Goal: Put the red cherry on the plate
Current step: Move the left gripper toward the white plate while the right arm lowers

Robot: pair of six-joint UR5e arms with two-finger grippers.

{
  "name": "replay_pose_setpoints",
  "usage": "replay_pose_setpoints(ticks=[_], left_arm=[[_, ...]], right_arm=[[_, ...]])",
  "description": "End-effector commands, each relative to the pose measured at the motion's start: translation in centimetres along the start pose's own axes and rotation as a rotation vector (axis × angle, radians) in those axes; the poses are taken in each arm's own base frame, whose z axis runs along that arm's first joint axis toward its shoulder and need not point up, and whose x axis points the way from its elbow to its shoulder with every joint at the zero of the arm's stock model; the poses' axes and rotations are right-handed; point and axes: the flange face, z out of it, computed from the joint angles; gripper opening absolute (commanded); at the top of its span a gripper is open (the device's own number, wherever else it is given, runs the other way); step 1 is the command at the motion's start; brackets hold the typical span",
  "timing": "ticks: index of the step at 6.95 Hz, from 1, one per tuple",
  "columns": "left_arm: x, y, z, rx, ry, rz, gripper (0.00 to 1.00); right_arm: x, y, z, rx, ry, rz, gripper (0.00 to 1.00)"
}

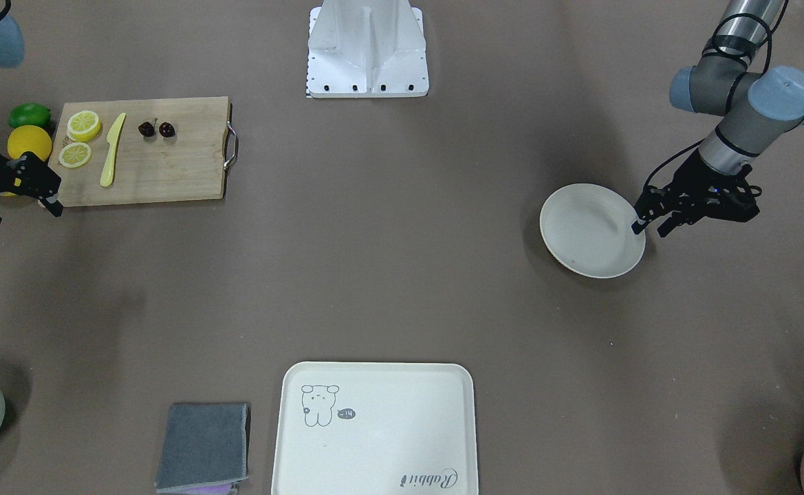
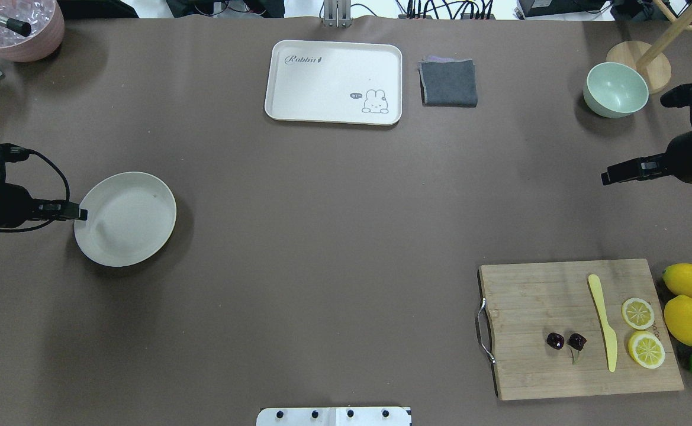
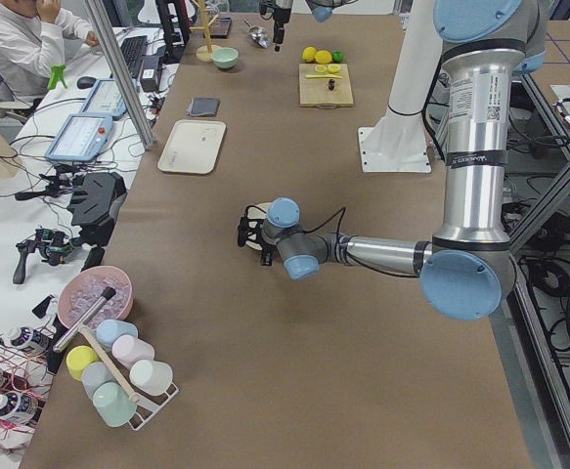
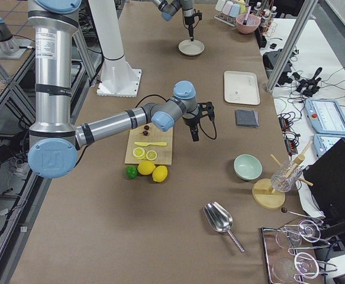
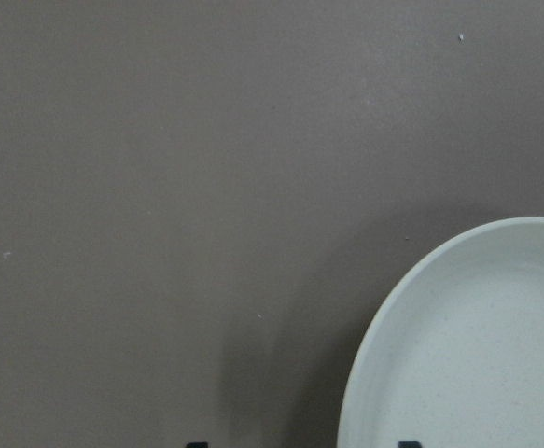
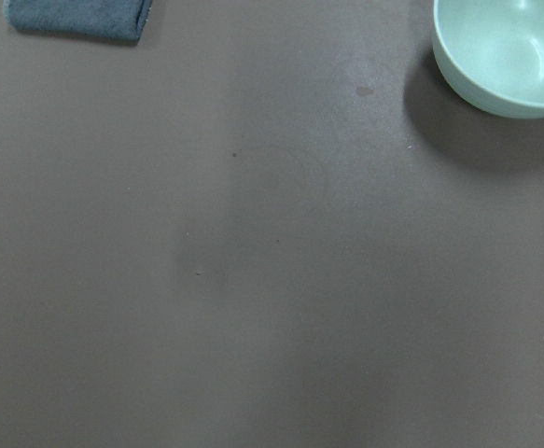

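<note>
Overhead, the cherry (image 2: 565, 341) lies at six o'clock from the nearer right gripper (image 2: 606, 177). Its jaws and the left gripper's (image 2: 82, 214) stand open, empty.

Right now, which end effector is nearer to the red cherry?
Right. The right end effector hovers near the cutting board that holds the red cherry; the left end effector is across the table, at the plate rim.

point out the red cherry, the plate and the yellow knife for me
red cherry (image 2: 576, 341): overhead view, on the right-hand cherry of the pair.
plate (image 2: 126, 219): overhead view, on its bare middle.
yellow knife (image 2: 602, 322): overhead view, midway along its length.
</note>
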Motion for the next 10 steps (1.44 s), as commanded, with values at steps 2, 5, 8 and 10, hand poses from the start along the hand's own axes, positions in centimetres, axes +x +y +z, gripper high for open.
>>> replay_pose_setpoints(ticks=[2,5,8,10], left_arm=[[0.7,0.2,-0.2,0.009,0.027,0.016,0.0],[3.8,-0.2,-2.4,0.049,0.121,-0.049,0.0],[18.3,-4.3,-2.1,0.073,0.198,-0.139,0.0],[32.0,-3.6,0.7,0.058,0.094,-0.194,0.0]], right_arm=[[0.0,0.0,0.0,0.0,0.0,0.0,1.0],[-0.1,0.0,-0.1,0.001,-0.003,-0.002,1.0],[-0.2,0.0,-0.1,0.01,-0.012,-0.011,1.0],[-0.2,0.0,-0.1,0.009,-0.012,-0.011,1.0]])
